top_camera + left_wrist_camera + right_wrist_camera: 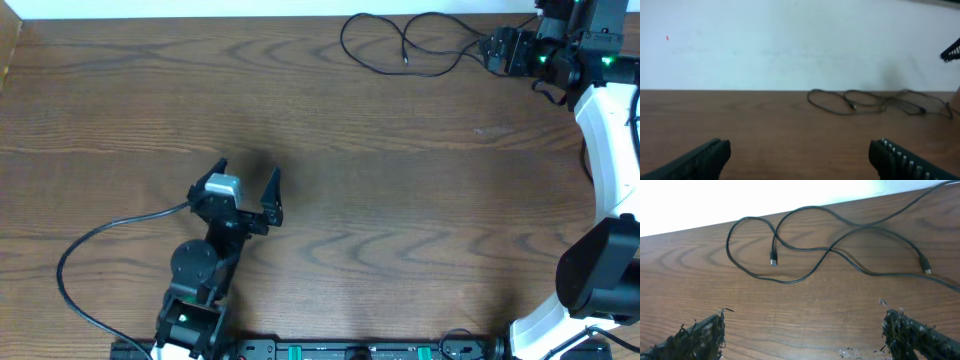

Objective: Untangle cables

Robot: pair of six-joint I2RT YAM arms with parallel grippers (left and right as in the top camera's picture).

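The cables (773, 257) lie looped and crossed at the upper right of the overhead view. The right gripper (804, 322) hovers just beside them, jaws spread, empty; the left gripper (248, 172), lower left, is spread too. No grasp made yet, I reckon: next, pinch one loose end. No writing legible.

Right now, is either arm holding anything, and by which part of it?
Nothing is held. The left gripper and right gripper are open and empty; the cables lie on the table beyond the right fingers.
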